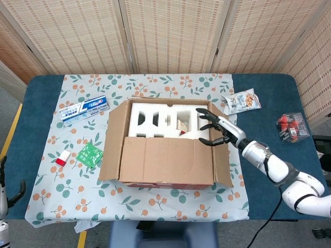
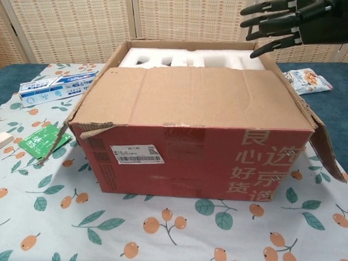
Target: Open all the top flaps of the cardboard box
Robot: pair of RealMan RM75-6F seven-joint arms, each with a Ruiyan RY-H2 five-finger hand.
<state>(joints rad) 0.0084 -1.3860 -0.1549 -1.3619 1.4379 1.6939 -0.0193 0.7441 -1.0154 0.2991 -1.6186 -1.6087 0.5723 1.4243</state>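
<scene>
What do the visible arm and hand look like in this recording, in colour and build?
The right hand has black, slender segmented fingers and a grey-silver back. Its wrist is a silver cylinder, and the right arm is white, rounded, with black bands at the joints. A thin black cable hangs beneath it.

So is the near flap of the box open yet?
No. The near flap lies flat across the cardboard box, hiding the front part of the foam insert.
</scene>
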